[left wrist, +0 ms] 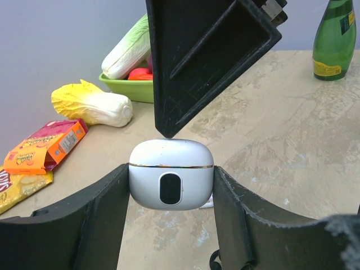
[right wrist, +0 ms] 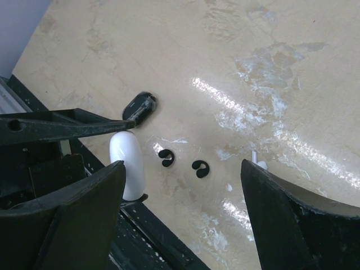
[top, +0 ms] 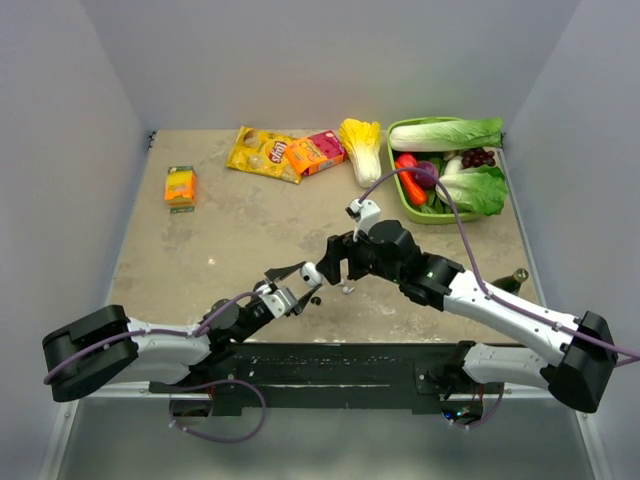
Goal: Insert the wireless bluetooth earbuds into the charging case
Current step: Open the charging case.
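The left fingers pinch the white charging case by its two sides and hold it well above the desk. The right fingers are spread wide with nothing between them, and one tip hangs just over the top of the case.

The lid seam is a closed line, so we judge that the lid must be opened before any bud can go in. To do this well, we should keep the left grip below the seam so that the lid is free. Then we lift the lid with one right fingertip only, gently, so that the case does not turn in the grip.

The case stands with its lid up. Its long axis runs across from one left finger to the other, and its dark oval mark faces the left wrist camera.

In the right wrist view, one black earbud lies on the desk just at 3 o'clock of the case, and the second black earbud lies at 4 o'clock of the first. The black oval case is at 11 o'clock. Both buds are curled like small hooks; we cannot tell which way they point.
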